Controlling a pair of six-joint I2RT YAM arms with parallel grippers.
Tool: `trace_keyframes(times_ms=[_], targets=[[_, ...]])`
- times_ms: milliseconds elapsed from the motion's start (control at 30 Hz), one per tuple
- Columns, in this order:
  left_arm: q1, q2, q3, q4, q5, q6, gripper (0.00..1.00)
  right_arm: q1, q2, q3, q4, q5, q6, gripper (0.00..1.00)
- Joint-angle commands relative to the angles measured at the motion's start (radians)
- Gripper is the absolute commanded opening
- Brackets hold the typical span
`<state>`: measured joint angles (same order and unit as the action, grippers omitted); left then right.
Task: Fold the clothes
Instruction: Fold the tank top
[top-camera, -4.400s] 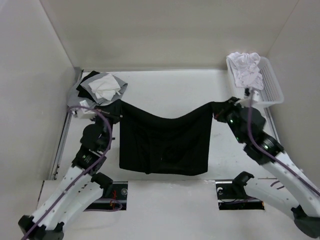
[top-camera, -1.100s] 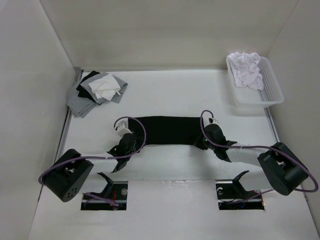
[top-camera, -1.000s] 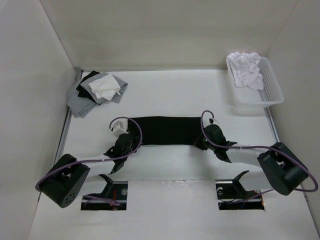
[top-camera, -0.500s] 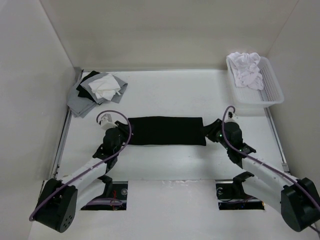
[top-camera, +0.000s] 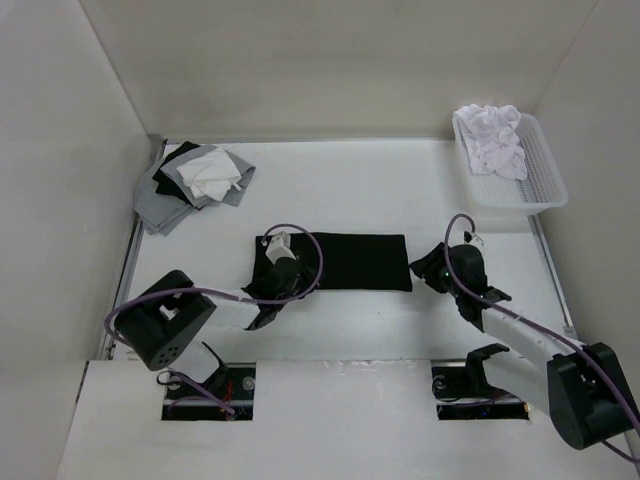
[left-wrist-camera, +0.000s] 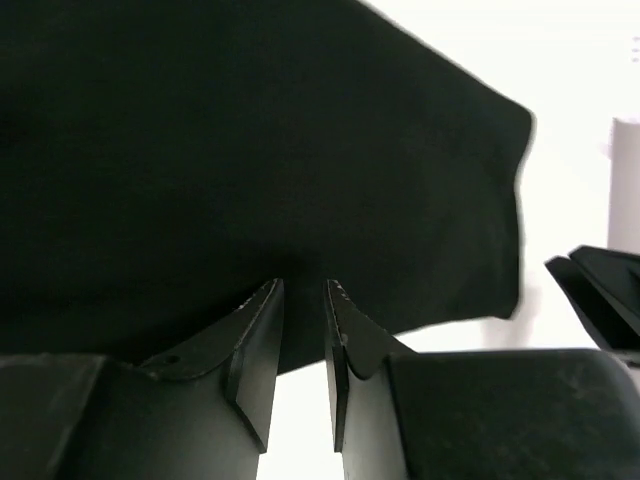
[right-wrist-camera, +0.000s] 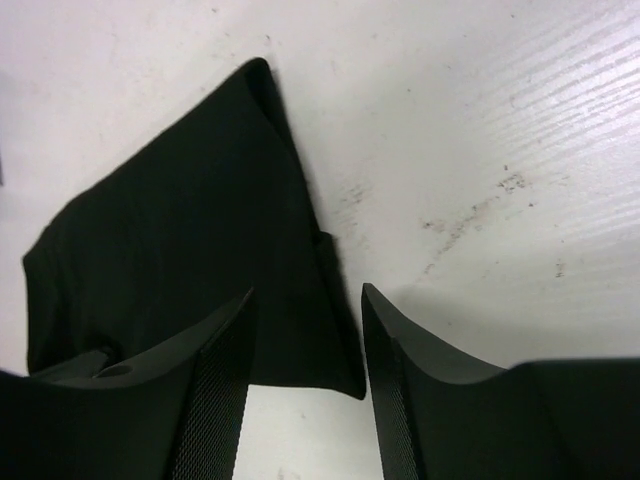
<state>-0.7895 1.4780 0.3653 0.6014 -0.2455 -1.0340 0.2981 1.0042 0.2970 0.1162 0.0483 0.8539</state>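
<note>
The clothes (top-camera: 350, 262), a black top, lie on the white table as a flat strip folded lengthwise. My left gripper (top-camera: 288, 280) is low over the strip's left part. In the left wrist view its jaws (left-wrist-camera: 302, 285) stand a narrow gap apart at the near edge of the clothes (left-wrist-camera: 250, 130), with nothing pinched between them. My right gripper (top-camera: 422, 268) sits at the strip's right end. There it is partly open (right-wrist-camera: 307, 292), with the corner of the clothes (right-wrist-camera: 180, 250) lying loose on the table between the fingers.
A white basket (top-camera: 548, 178) holding white garments (top-camera: 490, 140) stands at the back right. A pile of grey, black and white cloths (top-camera: 195, 180) lies at the back left. White walls close in the table on three sides.
The right gripper has opened and let go of the strip's right end, backing off slightly. The left gripper has swung from left of the strip onto its left part. The strip has stayed put.
</note>
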Motion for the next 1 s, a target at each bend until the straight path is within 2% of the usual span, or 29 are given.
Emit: trace_keyframes(times_ms=[0, 267, 600, 900, 967], targets=[[0.045, 0.016, -0.006, 0.1, 0.002, -0.041, 0.21, -0.003, 0.031, 0.027, 0.026, -0.004, -0.021, 0.52], [0.183, -0.061, -0.12, 0.087, 0.02, -0.02, 0.21, 0.023, 0.169, 0.05, 0.108, -0.073, -0.013, 0.55], [0.184, -0.111, -0.108, 0.084, 0.04, -0.006, 0.21, 0.065, 0.335, 0.019, 0.333, -0.191, 0.068, 0.52], [0.16, -0.165, -0.075, 0.067, 0.035, 0.012, 0.22, 0.065, 0.465, 0.022, 0.471, -0.258, 0.148, 0.34], [0.148, -0.165, -0.068, 0.067, 0.031, 0.015, 0.22, 0.066, 0.508, 0.045, 0.482, -0.277, 0.155, 0.24]])
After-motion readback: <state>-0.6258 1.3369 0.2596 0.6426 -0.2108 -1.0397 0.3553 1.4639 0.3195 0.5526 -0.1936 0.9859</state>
